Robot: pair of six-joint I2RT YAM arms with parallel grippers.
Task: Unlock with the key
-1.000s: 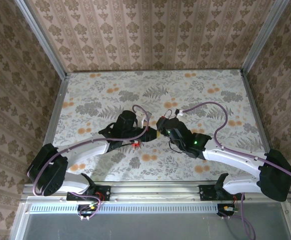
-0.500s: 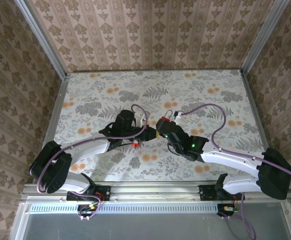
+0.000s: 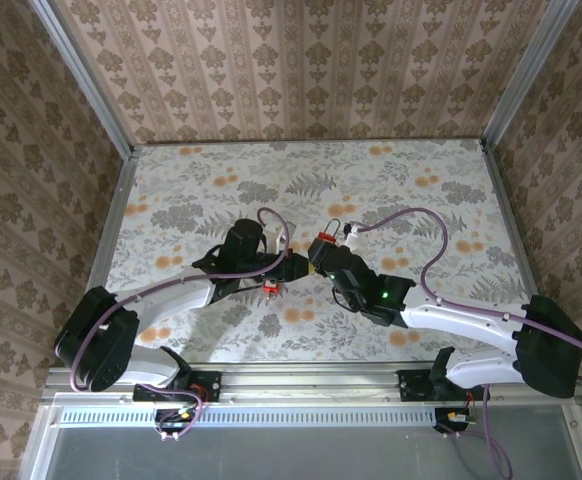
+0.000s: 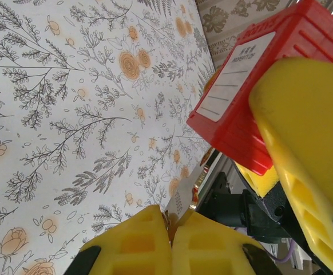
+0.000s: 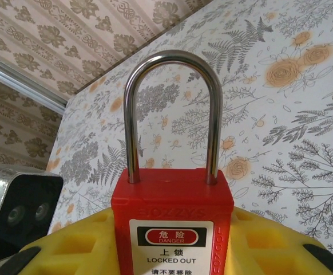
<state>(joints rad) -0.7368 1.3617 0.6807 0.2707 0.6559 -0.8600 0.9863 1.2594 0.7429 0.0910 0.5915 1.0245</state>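
Right gripper (image 5: 172, 246) clamps the red padlock (image 5: 172, 200) steady so the left gripper (image 4: 171, 240), at its nine o'clock and pinching what looks like the key (image 4: 179, 201), can reach it.

Bright, even light; soft shadows; glare streaks the padlock shackle (image 5: 172, 56).

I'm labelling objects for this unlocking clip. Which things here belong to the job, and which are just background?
Job:
- padlock, held in the right gripper
- key, pinched in the left gripper

Background:
- floral table cover
- wallpapered walls
- purple cables
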